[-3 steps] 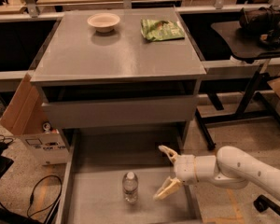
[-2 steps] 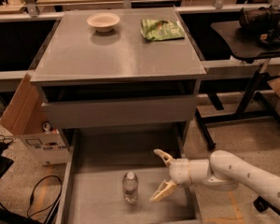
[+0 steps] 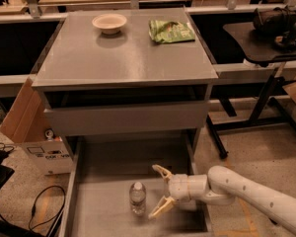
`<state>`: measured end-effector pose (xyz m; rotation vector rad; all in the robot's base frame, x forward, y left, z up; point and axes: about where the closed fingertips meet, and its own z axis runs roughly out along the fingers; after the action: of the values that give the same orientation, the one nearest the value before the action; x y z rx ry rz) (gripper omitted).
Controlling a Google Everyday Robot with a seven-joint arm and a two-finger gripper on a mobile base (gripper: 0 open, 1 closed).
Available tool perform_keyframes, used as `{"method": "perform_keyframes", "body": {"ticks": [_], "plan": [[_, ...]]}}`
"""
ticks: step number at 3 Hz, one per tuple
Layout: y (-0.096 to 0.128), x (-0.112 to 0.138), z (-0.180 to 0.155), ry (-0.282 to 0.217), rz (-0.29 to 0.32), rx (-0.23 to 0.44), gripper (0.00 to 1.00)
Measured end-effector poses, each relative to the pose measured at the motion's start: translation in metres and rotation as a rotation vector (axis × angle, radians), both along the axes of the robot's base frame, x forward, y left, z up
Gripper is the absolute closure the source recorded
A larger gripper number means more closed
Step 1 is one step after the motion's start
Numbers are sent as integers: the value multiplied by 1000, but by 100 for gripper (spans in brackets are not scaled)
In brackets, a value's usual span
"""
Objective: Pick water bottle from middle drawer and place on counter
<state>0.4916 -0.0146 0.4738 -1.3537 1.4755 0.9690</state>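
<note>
The reach for the grasp is in hand: the water bottle (image 3: 137, 198) stands upright in the near part of the open middle drawer (image 3: 101, 216), and the gripper (image 3: 154, 192) sits just right of it, fingers spread wide and holding nothing. Next, I judge, it must slide left to straddle the bottle, close, then lift it to the counter surface (image 3: 123, 63) beyond

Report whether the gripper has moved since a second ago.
Yes. The gripper, open, has slid left toward the water bottle, which stands unmoved in the middle drawer.
</note>
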Motion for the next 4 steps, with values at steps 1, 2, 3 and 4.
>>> {"method": "perform_keyframes", "body": {"ticks": [1,2,3,4], "plan": [[16,1,-21,21,16,30,0],[36,1,-28,37,45,74,0],[58,0,-25,55,79,75,18],[80,-4,-11,77,110,53,41]]}}
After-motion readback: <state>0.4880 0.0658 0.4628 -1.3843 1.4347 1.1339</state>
